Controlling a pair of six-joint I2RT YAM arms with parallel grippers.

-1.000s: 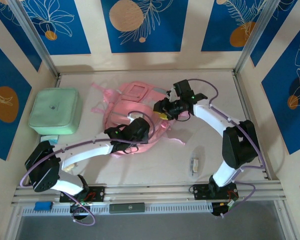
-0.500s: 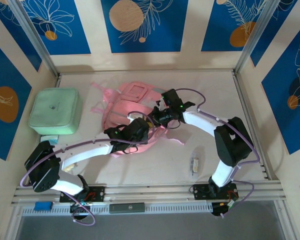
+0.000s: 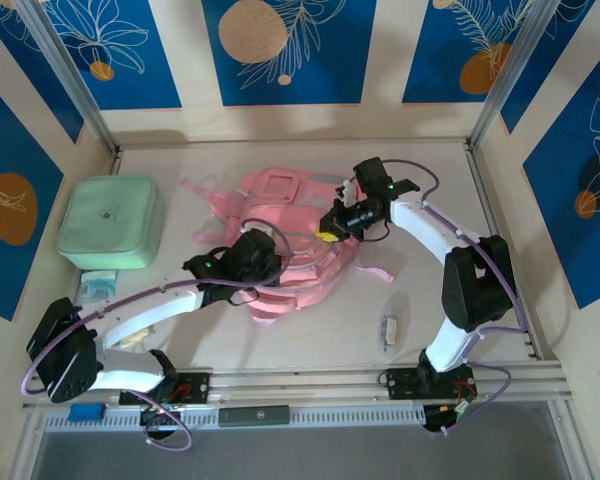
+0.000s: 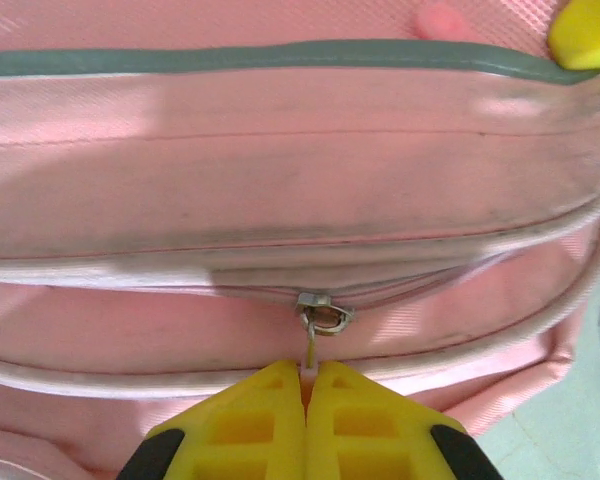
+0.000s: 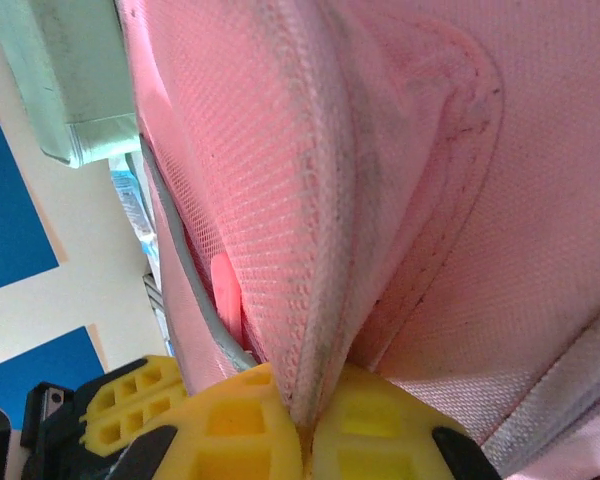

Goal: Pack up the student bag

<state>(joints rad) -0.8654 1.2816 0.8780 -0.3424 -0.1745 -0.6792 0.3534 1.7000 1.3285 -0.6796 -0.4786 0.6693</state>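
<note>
The student bag [image 3: 310, 270] lies slumped mid-frame on the counter [image 3: 320, 335]. It looks soft and light, with nothing stiff to push against. The left fingers [image 4: 255, 425] are pinched shut on its zipper pull [image 4: 310, 350], and the right fingers [image 5: 375, 430] are clamped on a fabric fold. Seams and pulls seem the surest holds.

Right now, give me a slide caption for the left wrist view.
Left gripper shut on the zipper pull of the pink bag.
</note>
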